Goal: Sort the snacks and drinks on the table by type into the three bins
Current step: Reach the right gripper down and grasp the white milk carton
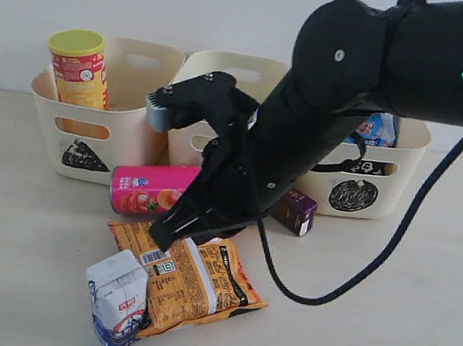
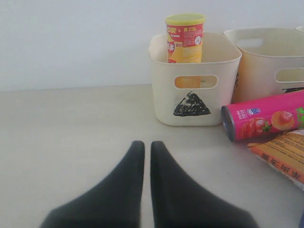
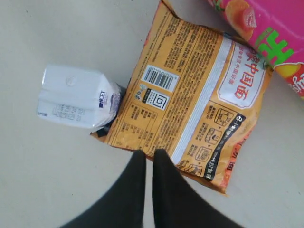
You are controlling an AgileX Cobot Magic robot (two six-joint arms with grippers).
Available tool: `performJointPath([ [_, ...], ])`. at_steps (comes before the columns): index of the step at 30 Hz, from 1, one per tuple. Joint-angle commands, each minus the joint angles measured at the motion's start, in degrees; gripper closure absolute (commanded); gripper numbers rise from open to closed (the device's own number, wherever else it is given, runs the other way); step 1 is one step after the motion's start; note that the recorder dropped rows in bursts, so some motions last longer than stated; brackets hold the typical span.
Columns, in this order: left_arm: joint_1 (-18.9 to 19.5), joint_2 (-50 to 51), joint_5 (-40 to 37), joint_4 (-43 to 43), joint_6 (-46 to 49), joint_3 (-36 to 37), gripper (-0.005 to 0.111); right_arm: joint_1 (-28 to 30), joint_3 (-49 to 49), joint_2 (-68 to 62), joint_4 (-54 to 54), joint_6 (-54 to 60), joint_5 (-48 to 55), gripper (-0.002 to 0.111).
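The yellow chip tube (image 1: 78, 69) (image 2: 185, 39) stands in the triangle bin (image 1: 84, 153) (image 2: 190, 107). On the table lie the pink chip tube (image 1: 141, 190) (image 2: 266, 118) (image 3: 270, 33) on its side, the orange bag (image 1: 195, 284) (image 2: 285, 156) (image 3: 190, 95) and the white-and-blue carton (image 1: 117, 300) (image 3: 78, 97). The dark purple carton (image 1: 296, 210) stands near the circle bin (image 1: 388, 195), which holds the blue-and-black bag (image 1: 380, 127). My right gripper (image 1: 166, 235) (image 3: 148, 154) is shut and empty, with its tips at the orange bag's edge. My left gripper (image 2: 144, 145) is shut over bare table, holding nothing.
The middle bin (image 1: 231, 71) (image 2: 266, 57) stands behind my right arm, its mark hidden. A black cable (image 1: 377, 260) loops from the arm down over the table. A white wall runs behind the bins.
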State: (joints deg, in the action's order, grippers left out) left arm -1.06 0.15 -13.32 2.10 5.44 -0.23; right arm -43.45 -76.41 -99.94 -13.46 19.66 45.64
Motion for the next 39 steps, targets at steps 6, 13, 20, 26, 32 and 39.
performJointPath([
  [6,-0.17,-0.15,0.19,0.18,0.19,0.23,0.103,-4.06,-0.96,0.49,2.88,-7.99,1.06,0.061],
  [13,-0.17,-0.15,0.19,0.18,0.19,0.23,0.103,-7.20,-5.96,-1.51,0.13,-8.66,1.92,0.024],
  [20,-0.17,-0.15,0.19,0.18,0.19,0.23,0.103,-9.22,-7.69,-7.19,1.90,-12.59,3.25,0.024],
  [26,-0.17,-0.15,0.19,0.18,0.19,0.23,0.103,-9.22,-7.69,-10.24,3.17,-14.89,-0.38,0.024],
  [32,-0.17,-0.15,0.19,0.18,0.19,0.23,0.103,-9.22,-7.69,-12.29,2.60,-15.25,-2.20,0.024],
  [39,-0.17,-0.15,0.19,0.18,0.19,0.23,0.103,-9.22,-7.69,-14.56,1.21,-15.25,-7.65,0.025],
])
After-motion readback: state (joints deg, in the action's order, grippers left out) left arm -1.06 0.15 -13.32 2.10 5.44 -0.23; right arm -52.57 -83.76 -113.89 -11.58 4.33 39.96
